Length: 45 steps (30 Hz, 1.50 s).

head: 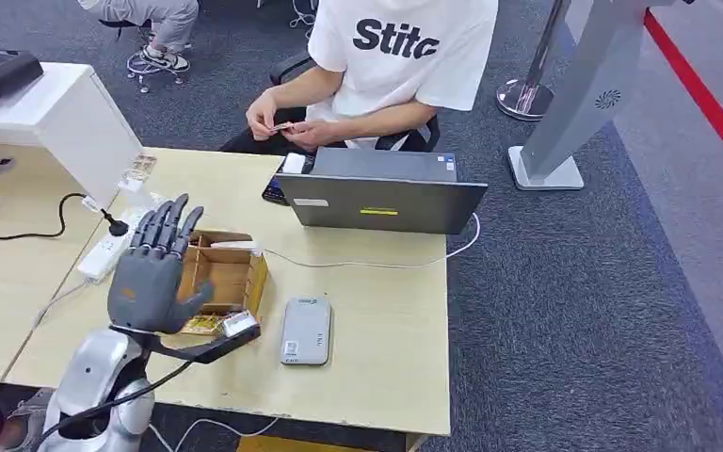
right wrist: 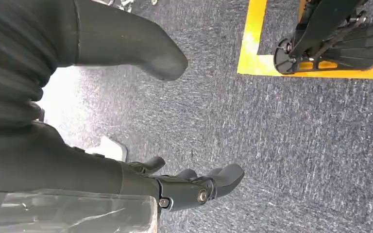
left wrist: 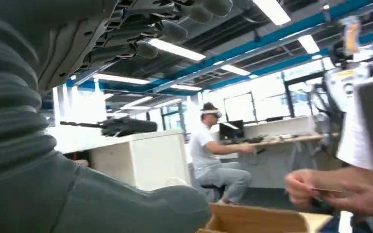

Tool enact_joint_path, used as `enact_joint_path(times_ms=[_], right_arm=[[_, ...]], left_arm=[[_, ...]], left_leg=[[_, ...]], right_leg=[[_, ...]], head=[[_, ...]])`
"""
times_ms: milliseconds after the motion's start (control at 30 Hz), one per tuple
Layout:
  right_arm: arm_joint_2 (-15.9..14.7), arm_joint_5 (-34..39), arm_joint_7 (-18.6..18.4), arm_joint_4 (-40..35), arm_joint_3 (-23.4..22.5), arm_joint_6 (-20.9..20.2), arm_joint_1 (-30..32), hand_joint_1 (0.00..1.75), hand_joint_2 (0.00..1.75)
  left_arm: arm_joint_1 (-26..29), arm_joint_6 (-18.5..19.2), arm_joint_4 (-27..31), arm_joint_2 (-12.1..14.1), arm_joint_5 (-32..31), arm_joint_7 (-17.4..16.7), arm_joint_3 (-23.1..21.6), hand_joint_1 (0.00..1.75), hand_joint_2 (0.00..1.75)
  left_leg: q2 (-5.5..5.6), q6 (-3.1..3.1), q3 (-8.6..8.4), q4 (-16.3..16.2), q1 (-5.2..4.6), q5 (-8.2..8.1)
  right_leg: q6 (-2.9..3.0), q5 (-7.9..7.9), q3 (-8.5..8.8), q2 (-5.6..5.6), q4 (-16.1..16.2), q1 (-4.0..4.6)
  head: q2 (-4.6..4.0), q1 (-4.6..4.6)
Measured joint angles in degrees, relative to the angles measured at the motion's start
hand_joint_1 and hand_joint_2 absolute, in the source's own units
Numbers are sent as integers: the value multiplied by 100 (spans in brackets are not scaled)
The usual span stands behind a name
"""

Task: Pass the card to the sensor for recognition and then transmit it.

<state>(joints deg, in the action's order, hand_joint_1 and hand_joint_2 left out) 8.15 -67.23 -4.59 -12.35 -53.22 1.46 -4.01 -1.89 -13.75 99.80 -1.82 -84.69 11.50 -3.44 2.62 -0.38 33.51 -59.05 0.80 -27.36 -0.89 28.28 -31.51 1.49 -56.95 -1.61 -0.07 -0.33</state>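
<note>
Left hand (head: 155, 268) raised over the near-left part of the wooden table (head: 377, 348), palm facing away from the head camera, fingers straight and spread, holding nothing. Just beyond it sits an open cardboard box (head: 231, 268) with dividers; the hand overlaps the box's left side in the head view, contact not discernible. Grey sensor (head: 306, 330) lies flat to the right of the box, close beside it, apart from the hand. White cable (head: 367, 264) runs across the table behind the sensor. Open grey laptop (head: 377, 193) stands at the far edge. Person in white shirt (head: 405, 47) sits behind it, both hands together on a small card-like item (head: 284, 126). Power strip (head: 108, 250) lies left of the hand.

Right hand (right wrist: 194, 187) hangs over grey carpet (right wrist: 281, 136), fingers loosely curled, nothing in them.
</note>
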Motion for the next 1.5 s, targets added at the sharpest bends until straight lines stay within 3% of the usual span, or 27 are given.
enact_joint_path(times_ms=[200, 400, 533, 700, 967, 1033, 1133, 1500], right_arm=[[2, -57, 2, 0, -92, -2, -4, 0, 175], [4, -76, 2, 0, -127, -2, -5, 0, 175], [4, -159, 2, 0, -155, -2, -7, 0, 175], [6, -186, 2, 0, -203, -2, -10, 0, 175], [7, -188, 2, 0, -206, -2, -11, 0, 175], [17, -197, 2, 0, -230, -2, -12, 0, 175], [35, -199, 11, 0, -256, -4, -21, 0, 175], [39, -197, 31, 0, -313, -2, -27, 0, 175]], left_arm=[[73, -15, -275, 118, -262, -234, -736, 0, 175], [74, -11, -695, 225, -404, -363, -1070, 0, 175], [29, -18, -1022, 479, -505, -1071, -1308, 0, 175], [-19, -81, -1359, 742, -514, -1423, -1361, 0, 175], [-23, -85, -1384, 759, -514, -1467, -1361, 0, 175], [-27, -140, -1495, 925, -521, -1743, -1367, 0, 175], [-21, -175, -1569, 1117, -529, -1869, -1376, 0, 175], [25, -175, -1489, 1167, -531, -1854, -1435, 0, 175]], left_leg=[[-1, 0, 0, 0, 0, 0], [-1, 0, -1, 0, 1, 0], [-2, 0, -1, 1, 1, 0], [-1, 0, 0, 1, 2, 0], [-2, 0, 0, 1, 2, 0], [-5, 0, 0, 1, 2, 0], [-3, 0, 1, 1, 1, 0], [-2, 0, 1, 1, 1, 0]], right_leg=[[0, 0, -1, 0, 0, 0], [0, 0, -1, 0, -1, 1], [0, 0, -1, 1, -1, 1], [0, 0, -2, 1, -1, 1], [0, 0, -2, 1, -2, 1], [0, 0, -2, 2, -2, 1], [0, 0, -1, 1, -1, 1], [0, 0, -1, 1, -1, 1]], head=[[0, 2], [0, 0], [0, -2], [0, 0], [0, 0], [0, 0], [0, 0], [0, 0]])
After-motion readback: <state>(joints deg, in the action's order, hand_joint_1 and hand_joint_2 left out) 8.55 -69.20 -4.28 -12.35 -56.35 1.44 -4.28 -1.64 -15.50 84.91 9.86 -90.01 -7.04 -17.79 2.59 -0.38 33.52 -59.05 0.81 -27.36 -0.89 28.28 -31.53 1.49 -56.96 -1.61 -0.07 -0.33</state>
